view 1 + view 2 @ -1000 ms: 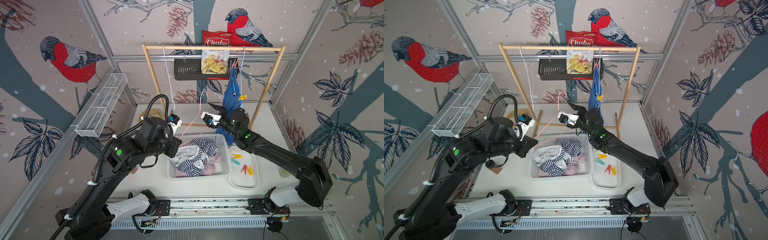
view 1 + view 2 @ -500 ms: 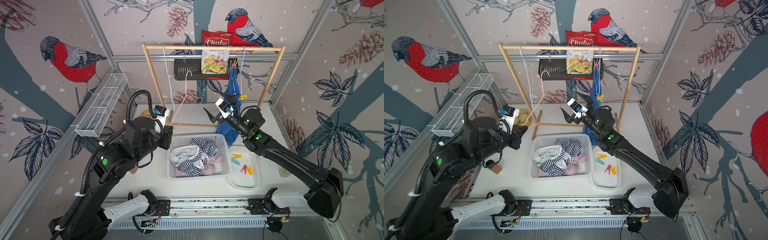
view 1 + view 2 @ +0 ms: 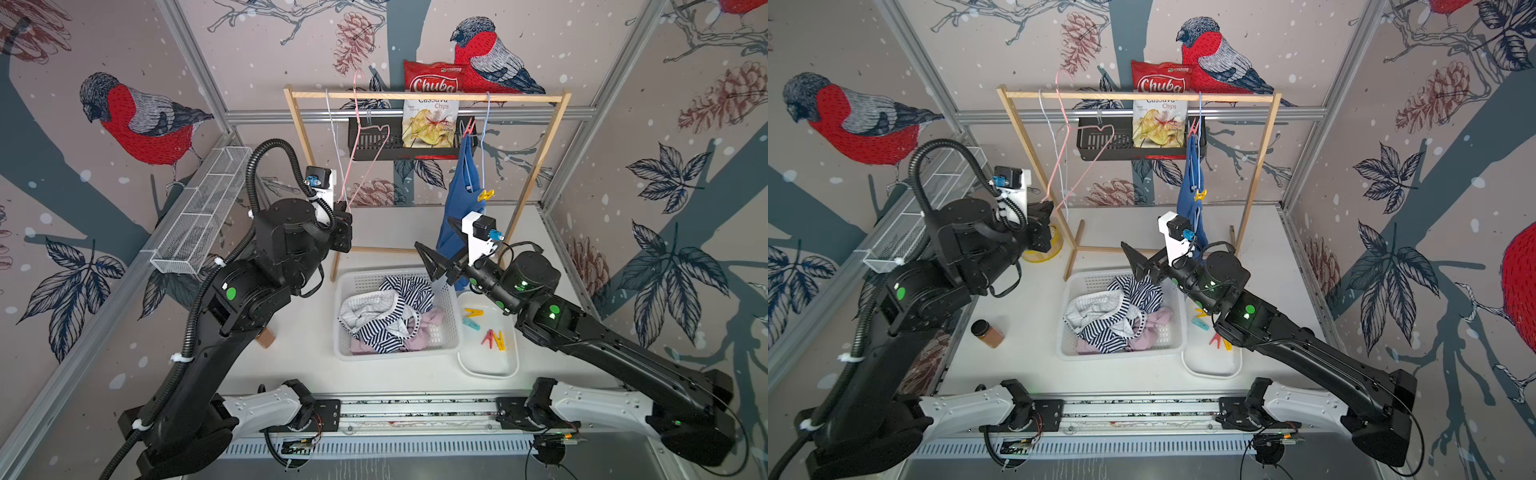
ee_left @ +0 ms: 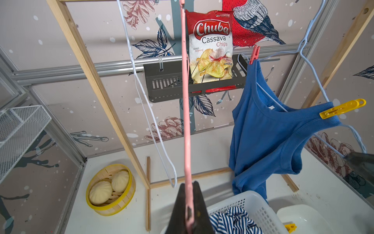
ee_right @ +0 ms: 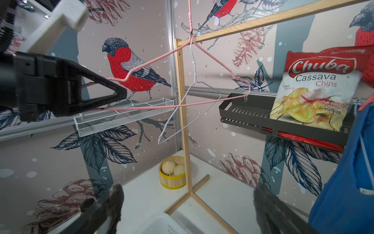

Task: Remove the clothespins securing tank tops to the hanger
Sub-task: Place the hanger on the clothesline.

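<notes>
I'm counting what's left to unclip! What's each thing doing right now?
Blue top: hanging, pinned by red peg and yellow peg.
Pink hanger: bare, gripped by left gripper.
White hanger: bare, on rail.
Basket: holds striped top, pink top.
Tray: holds four loose pegs.
Right gripper: open, empty.

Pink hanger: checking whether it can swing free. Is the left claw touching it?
Touching. The left wrist view shows the left claw shut on the pink hanger, its wire pinched between both fingers.

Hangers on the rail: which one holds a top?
The pale blue hanger, with the blue tank top pegged on; the pink hanger and white hanger are bare.
</notes>
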